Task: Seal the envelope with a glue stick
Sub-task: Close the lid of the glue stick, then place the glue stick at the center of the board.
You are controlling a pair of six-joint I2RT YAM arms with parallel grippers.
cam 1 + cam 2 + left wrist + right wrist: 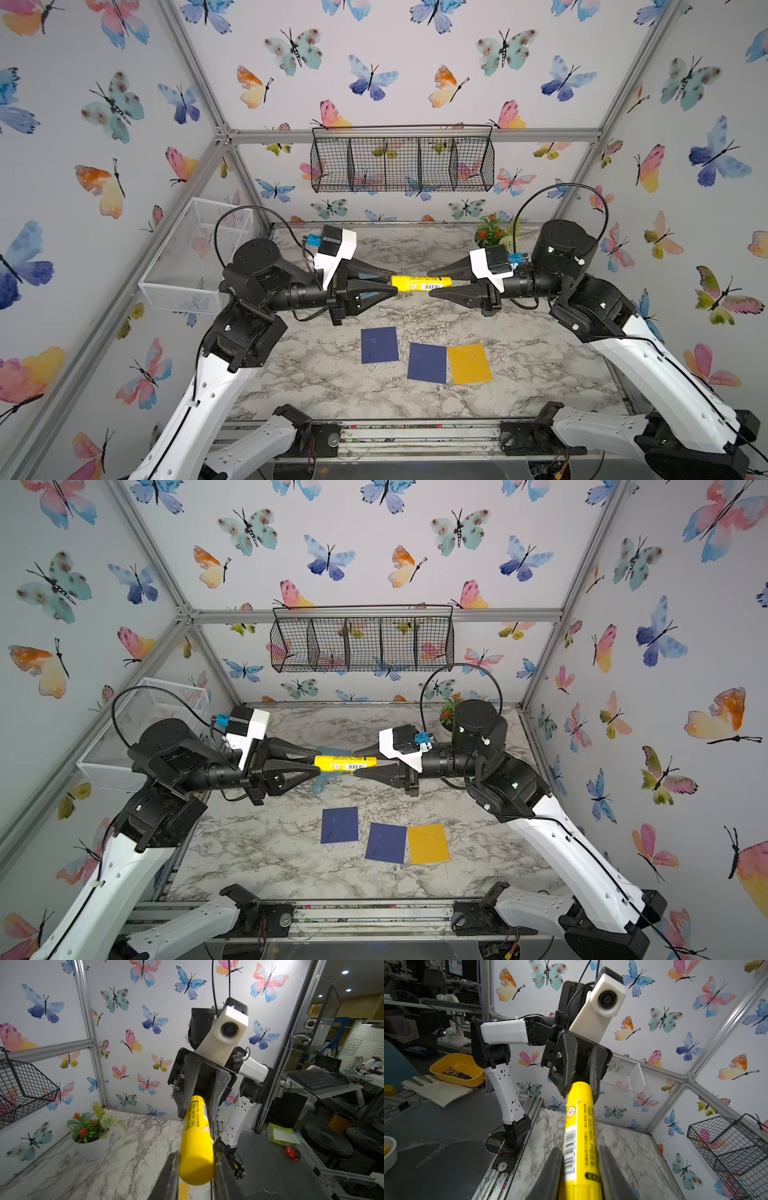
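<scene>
- Both top views: glue stick (422, 284) is up off the marble table (540, 353), lying level, bridging the two arms over the back-middle of the top.
- In a top view: left gripper (395, 283) has the plain yellow end, jaws narrow and clamped on it. Right gripper (430, 284) has the barcode end, same grip. Tips face each other.
- In a top view: same story, glue stick (345, 764) btwn left gripper (318, 762) and right gripper (354, 764).
- Nearer the front, flat on the table: navy envelope (379, 345) on its own; second navy envelope (427, 362) edge to edge w/ yellow envelope (469, 364). All well below the stick.
- Left wrist view: plain end of glue stick (196, 1147) sits in left gripper (197, 1154), a finger touching each side. Far end runs into right gripper (197, 1109), closed on it. Potted plant (91, 1126) at the table's back corner.
- Right wrist view: barcode end of glue stick (579, 1136) wedged in right gripper (579, 1151), fingers tight on both sides. Opp. end gripped by left gripper (580, 1091).
</scene>
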